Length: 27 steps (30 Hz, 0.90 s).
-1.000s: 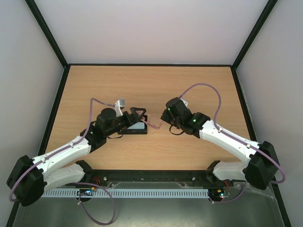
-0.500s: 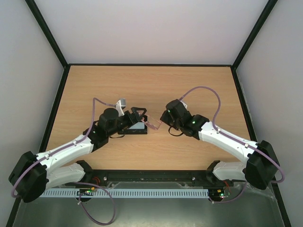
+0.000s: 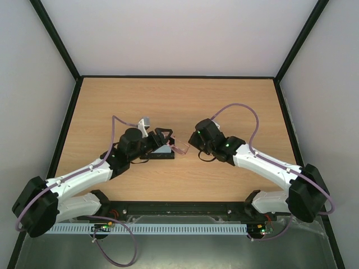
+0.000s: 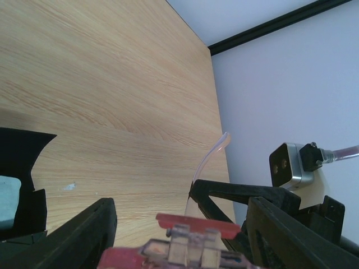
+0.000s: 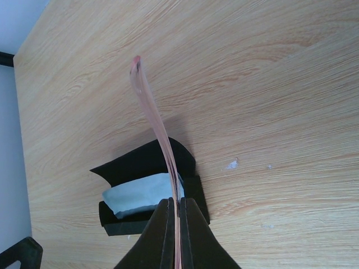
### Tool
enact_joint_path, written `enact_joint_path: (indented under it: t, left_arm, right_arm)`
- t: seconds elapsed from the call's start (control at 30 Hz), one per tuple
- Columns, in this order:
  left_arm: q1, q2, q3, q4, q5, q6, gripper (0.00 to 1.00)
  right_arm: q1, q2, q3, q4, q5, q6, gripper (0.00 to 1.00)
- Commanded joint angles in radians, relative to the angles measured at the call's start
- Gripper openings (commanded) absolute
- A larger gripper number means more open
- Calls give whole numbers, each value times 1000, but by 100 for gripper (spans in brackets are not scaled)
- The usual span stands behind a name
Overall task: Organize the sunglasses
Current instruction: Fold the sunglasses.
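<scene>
The sunglasses, thin and translucent pink, hang above the table between my two grippers, just right of the open black case. My right gripper is shut on one slim pink arm of the sunglasses, and its fingertips pinch that arm flat. My left gripper stands open, with the folded pink front of the sunglasses between its fingers. Gaps show on both sides. The other pink arm curves up past the right gripper's black fingers.
The case lies on the wooden table with a light blue cloth inside, just left of the held sunglasses. A black frame edges the table, with pale walls behind. Purple cables loop over both arms.
My left gripper's jaws have stayed open around the sunglasses' front. The right gripper has drifted slightly left, still gripping the pink arm.
</scene>
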Motion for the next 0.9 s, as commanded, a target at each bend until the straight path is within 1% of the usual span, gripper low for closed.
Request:
enact_joint_path:
  t: [0.0, 0.17, 0.33, 0.7, 0.77, 0.8, 0.87]
  left_arm:
    - [-5, 10, 30, 22, -22, 8, 63]
    - [-5, 20, 38, 12, -25, 13, 53]
    - [-5, 30, 47, 4, -23, 17, 48]
    - [-5, 34, 58, -13, -25, 30, 47]
    - [-5, 34, 61, -17, -25, 31, 46]
    - [-5, 34, 61, -18, -26, 32, 46]
    - [-5, 36, 62, -22, -27, 35, 46]
  right_arm:
    - [-3, 9, -16, 33, 9, 16, 1]
    - [-3, 14, -21, 38, 6, 15, 1]
    - [-2, 16, -16, 42, 2, 13, 1]
    - [-3, 4, 6, 15, 16, -10, 2]
    - [-2, 0, 19, -5, 26, -22, 6]
    - [-2, -3, 26, -12, 31, -27, 12]
    - [-3, -8, 49, -36, 43, -43, 20]
